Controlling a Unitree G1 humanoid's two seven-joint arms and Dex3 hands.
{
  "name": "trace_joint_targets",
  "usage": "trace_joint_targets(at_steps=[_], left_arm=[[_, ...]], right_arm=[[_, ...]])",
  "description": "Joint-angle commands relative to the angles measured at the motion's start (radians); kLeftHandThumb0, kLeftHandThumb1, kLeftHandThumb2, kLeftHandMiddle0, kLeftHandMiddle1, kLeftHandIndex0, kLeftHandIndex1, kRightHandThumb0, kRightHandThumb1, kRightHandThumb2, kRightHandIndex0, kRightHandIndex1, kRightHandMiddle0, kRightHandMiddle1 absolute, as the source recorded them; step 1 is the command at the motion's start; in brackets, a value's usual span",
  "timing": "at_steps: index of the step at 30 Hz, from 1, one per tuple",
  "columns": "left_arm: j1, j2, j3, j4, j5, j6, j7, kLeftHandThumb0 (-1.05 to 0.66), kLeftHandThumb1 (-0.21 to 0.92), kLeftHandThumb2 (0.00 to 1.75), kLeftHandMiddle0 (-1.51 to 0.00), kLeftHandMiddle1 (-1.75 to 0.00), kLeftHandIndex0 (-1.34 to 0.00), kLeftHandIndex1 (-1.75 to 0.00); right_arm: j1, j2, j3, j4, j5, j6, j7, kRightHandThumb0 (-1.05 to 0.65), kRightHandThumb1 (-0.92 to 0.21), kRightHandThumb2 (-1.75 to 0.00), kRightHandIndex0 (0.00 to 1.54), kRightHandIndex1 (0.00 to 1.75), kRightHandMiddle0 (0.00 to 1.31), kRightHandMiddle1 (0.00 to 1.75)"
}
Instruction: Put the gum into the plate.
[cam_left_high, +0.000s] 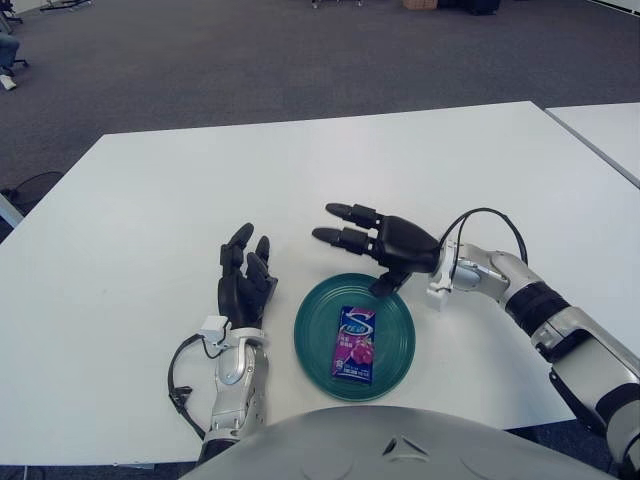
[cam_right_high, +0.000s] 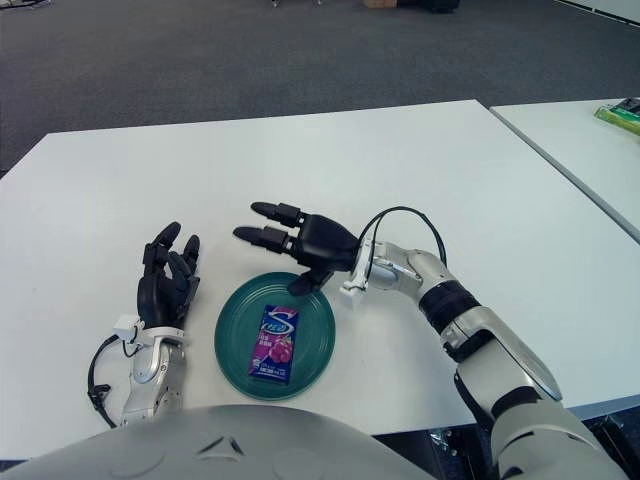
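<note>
Our right hand (cam_left_high: 385, 240) hangs over the far rim of the plate (cam_left_high: 398, 318), fingers spread and holding nothing. The gum (cam_left_high: 354, 343) lies flat inside the plate (so the placing looks done). What's left, we judge, is to draw the hand clear without grazing the rim. Our left hand (cam_left_high: 245, 288), fingers loose, shows beside the plate's left. On the desk (cam_left_high: 150, 220) we count one plate, one gum pack.
</note>
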Motion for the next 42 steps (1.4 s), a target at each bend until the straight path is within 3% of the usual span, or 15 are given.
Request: trace_joint_targets(at_steps=[1, 8, 13, 24, 34, 42], left_arm=[[0.083, -0.067, -0.015, 0.073, 0.056, -0.021, 0.008, -0.78, 0.92, 0.90, -0.50, -0.03, -0.07, -0.96], [0.097, -0.061, -0.013, 0.065, 0.043, -0.023, -0.007, -0.79, 0.92, 0.89, -0.50, -0.03, -0.07, -0.95], [0.112, -0.055, -0.013, 0.056, 0.040, -0.029, -0.015, -0.81, 0.92, 0.89, -0.49, -0.02, -0.06, -0.95], [0.166, -0.053, -0.005, 0.023, 0.008, -0.036, -0.053, -0.84, 0.92, 0.89, -0.51, -0.03, -0.10, -0.95], [0.192, -0.055, 0.029, 0.010, -0.032, -0.022, -0.106, -0.85, 0.92, 0.88, -0.52, -0.03, -0.12, -0.95], [0.199, -0.051, 0.055, 0.007, -0.046, -0.013, -0.135, -0.85, 0.92, 0.86, -0.53, -0.03, -0.13, -0.95]], right_arm=[[0.094, 0.161, -0.164, 0.067, 0.622, 0.246, 0.303, -1.05, -0.92, -0.96, 0.05, 0.01, 0.00, 0.07], [0.184, 0.207, -0.250, -0.038, 0.820, 0.418, 0.359, -1.03, -0.92, -0.94, 0.08, 0.01, 0.00, 0.13], [0.232, 0.224, -0.297, -0.084, 0.872, 0.494, 0.354, -1.00, -0.92, -0.95, 0.10, 0.02, 0.00, 0.19], [0.343, 0.235, -0.383, -0.185, 0.838, 0.636, 0.356, -0.89, -0.92, -1.00, 0.21, 0.03, 0.00, 0.44], [0.443, 0.237, -0.415, -0.351, 0.758, 0.809, 0.356, -0.83, -0.92, -1.00, 0.20, 0.01, 0.00, 0.43], [0.500, 0.293, -0.451, -0.374, 0.741, 0.891, 0.328, -0.80, -0.92, -0.96, 0.20, 0.01, 0.00, 0.44]])
